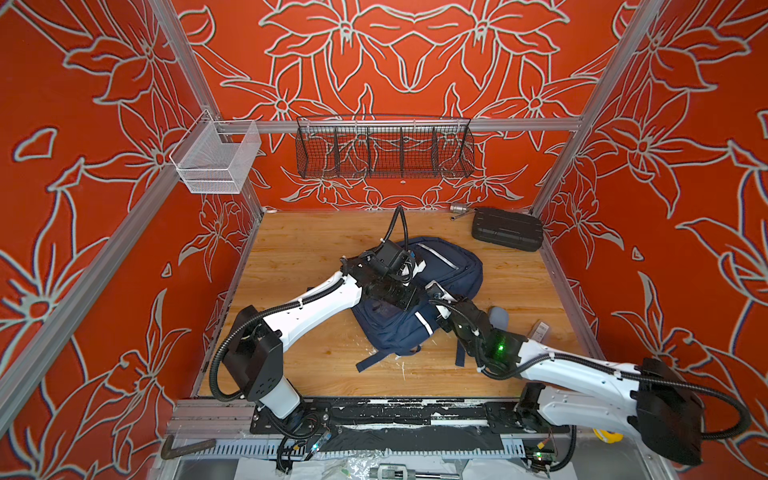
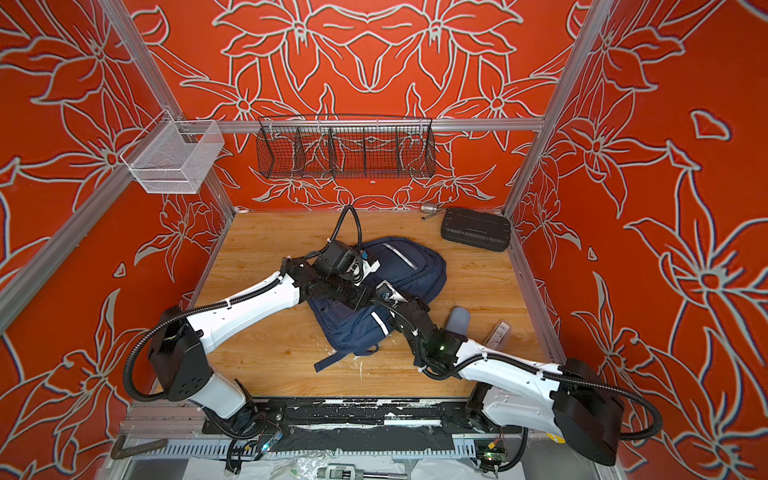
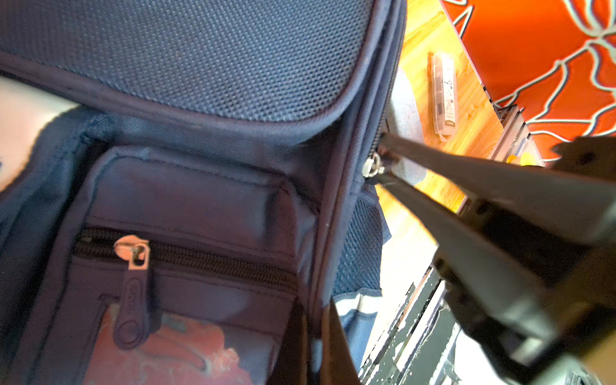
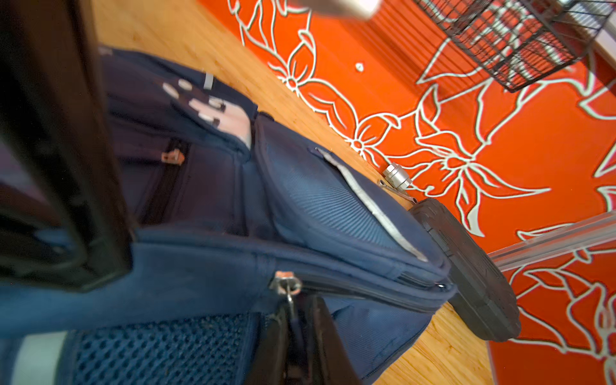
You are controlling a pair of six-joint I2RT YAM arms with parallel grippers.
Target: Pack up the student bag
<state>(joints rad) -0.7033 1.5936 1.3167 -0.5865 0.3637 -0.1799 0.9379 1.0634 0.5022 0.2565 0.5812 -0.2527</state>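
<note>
The navy student bag [image 1: 451,266] [image 2: 415,266] lies flat in the middle of the wooden table. My left gripper [image 1: 410,308] [image 3: 320,336] rests on its near part, shut on the piped seam beside the mesh side pocket [image 3: 358,253]. From the right, my right gripper [image 1: 433,289] [image 4: 296,328] comes in at the bag's side. It is shut on the metal zip pull [image 4: 290,301] that hangs from the main zip's slider [image 3: 373,165]. A small front pocket zip [image 3: 133,253] is closed.
A black ribbed hard case [image 1: 507,229] [image 4: 473,276] lies at the back right, with a metal socket tool [image 1: 459,208] by it. A grey object [image 1: 498,318] and a small clear pack [image 1: 540,330] lie right of the bag. Wire baskets [image 1: 384,151] hang on the back wall.
</note>
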